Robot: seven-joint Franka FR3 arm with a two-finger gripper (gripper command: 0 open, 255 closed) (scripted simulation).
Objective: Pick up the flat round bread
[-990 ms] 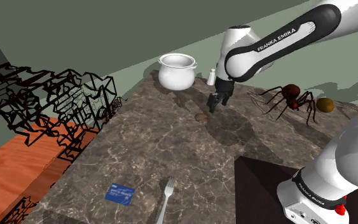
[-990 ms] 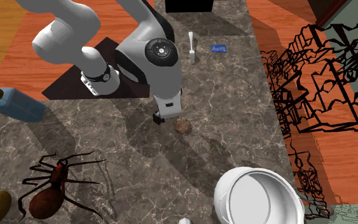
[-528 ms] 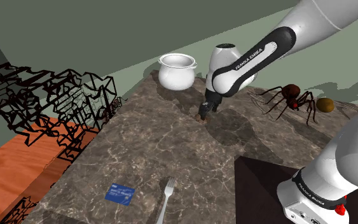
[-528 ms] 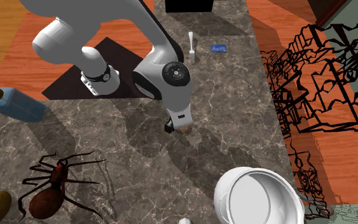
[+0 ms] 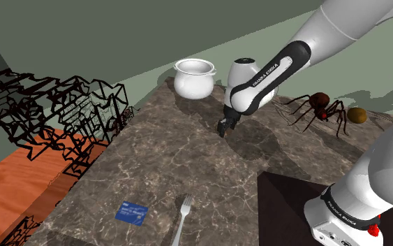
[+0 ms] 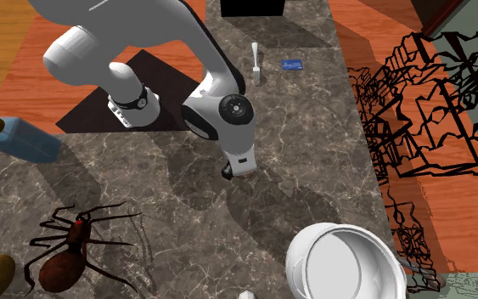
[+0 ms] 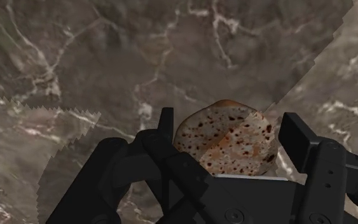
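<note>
Black gripper (image 5: 223,130) low over the dark marble counter (image 5: 160,168), just above the middle of the shoulder view, below and right of the white pot (image 5: 193,77), left of the brown spider (image 5: 320,108). In the wrist view, fingers (image 7: 166,130) spread wide on either side of the flat round bread (image 7: 225,143). Speckled brown, lying flat on the marble between them. Not clamped; hard to tell any contact at its edges.
</note>
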